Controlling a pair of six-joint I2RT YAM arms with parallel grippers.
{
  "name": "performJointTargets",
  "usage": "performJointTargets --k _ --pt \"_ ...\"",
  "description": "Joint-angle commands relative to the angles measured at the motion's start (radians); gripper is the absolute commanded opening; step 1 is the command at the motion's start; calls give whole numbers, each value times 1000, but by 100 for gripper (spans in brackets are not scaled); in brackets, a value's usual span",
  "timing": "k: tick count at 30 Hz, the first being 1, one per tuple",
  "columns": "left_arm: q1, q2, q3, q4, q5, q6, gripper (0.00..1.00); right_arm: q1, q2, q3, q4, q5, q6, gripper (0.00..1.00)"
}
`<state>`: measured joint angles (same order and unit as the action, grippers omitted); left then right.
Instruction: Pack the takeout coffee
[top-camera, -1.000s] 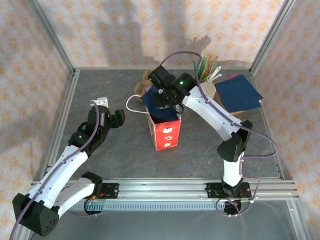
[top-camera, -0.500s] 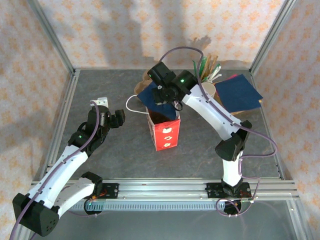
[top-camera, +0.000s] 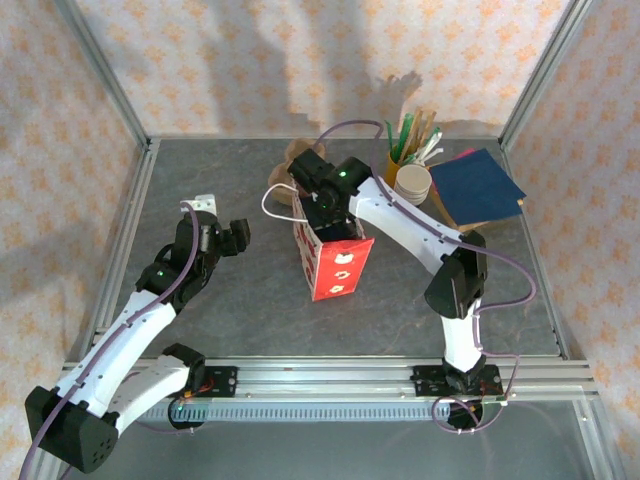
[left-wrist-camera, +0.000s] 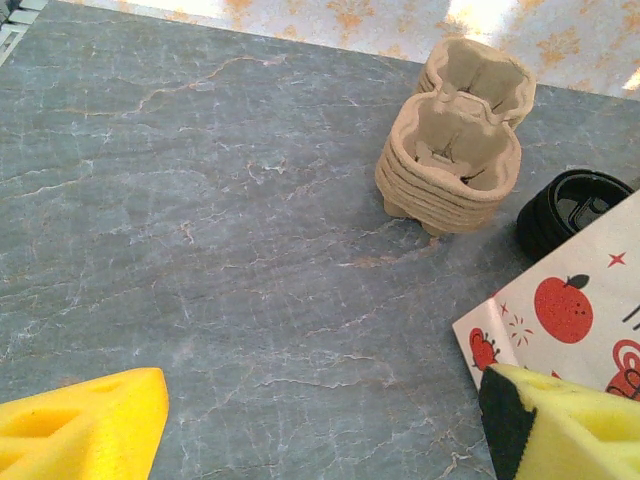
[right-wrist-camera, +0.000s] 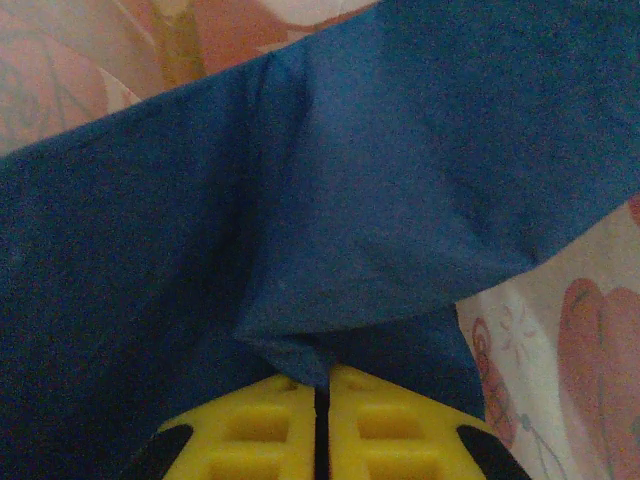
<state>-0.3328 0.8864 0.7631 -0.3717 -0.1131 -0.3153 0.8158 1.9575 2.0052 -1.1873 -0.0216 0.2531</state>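
Top view: grey worktop (top-camera: 230, 310) inside a framed cell. The left gripper (top-camera: 228, 236) hangs over bare worktop left of centre, jaws spread wide and holding nothing. A red paper bag (top-camera: 335, 268) with a white handle stands upright mid-worktop. The right gripper (top-camera: 322, 213) is down at the bag's open mouth, its fingertips hidden from here. Behind the bag sit brown cup carriers (top-camera: 297, 152). Far right are a pile of napkins (top-camera: 480, 183), stacked white cups (top-camera: 412, 182) and a stirrer holder (top-camera: 408, 150). Cannot tell where the takeout coffee is; the bag's inside is hidden.

Left wrist view: left gripper (left-wrist-camera: 320, 425) with yellow pads (left-wrist-camera: 80, 430) at the two lower corners, far apart, only worktop (left-wrist-camera: 200, 200) between them. Ahead is the cup carriers (left-wrist-camera: 452, 150) stack, nested and upright. Just right of it are the black lids (left-wrist-camera: 565, 205), nested in a stack. A bag (left-wrist-camera: 575, 300) corner with red fruit print is at the right edge, just above the right pad.

Right wrist view: right gripper (right-wrist-camera: 322, 400) has its yellow fingertips pressed together, pinching a fold of navy napkin (right-wrist-camera: 350, 200). The cloth drapes across most of the frame. Printed bag (right-wrist-camera: 565, 330) paper is at the right edge, blurred.
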Motion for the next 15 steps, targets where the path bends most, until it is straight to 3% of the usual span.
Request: performJointTargets --k 1,15 --pt "8 0 4 -11 -19 1 84 6 -15 34 3 -4 14 13" --pt "8 2 3 -11 -17 -2 83 6 -52 165 34 -6 25 35"
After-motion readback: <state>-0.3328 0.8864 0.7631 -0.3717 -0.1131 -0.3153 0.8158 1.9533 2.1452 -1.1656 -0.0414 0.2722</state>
